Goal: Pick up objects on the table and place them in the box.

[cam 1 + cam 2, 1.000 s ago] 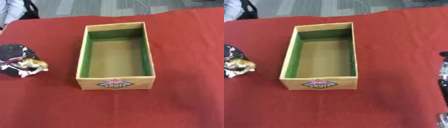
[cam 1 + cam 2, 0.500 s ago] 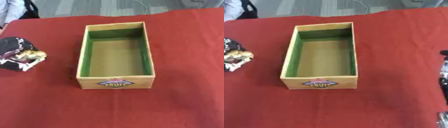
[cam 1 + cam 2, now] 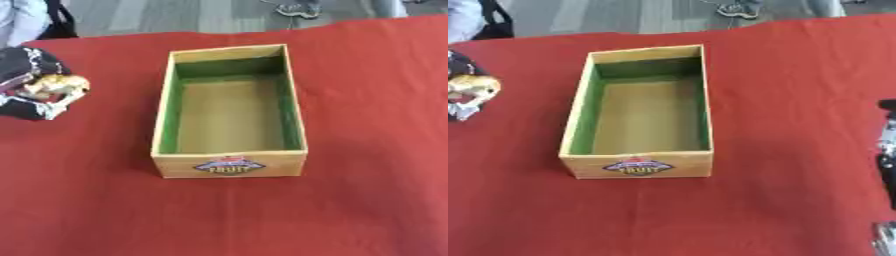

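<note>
A wooden box (image 3: 166,125) with green inner walls and a "FRUIT" label on its front stands in the middle of the red table; nothing lies inside it. To its left, my left hand (image 3: 24,70) is black with white markings, and its fingers are curled round a small golden-tan object (image 3: 58,85). The hand is well left of the box's rim, level with the box's far half. My right hand (image 3: 887,150) shows only as a dark and silver strip at the right edge of the right eye view, away from the box.
A red cloth (image 3: 367,100) covers the table. The table's far edge runs along the top, with grey floor (image 3: 175,15) behind it. A person's shoes (image 3: 300,8) and light clothing (image 3: 22,20) show beyond that edge.
My left hand, with the golden-tan object in it, has moved up the picture toward the far side of the table. The box and right hand have stayed put.
</note>
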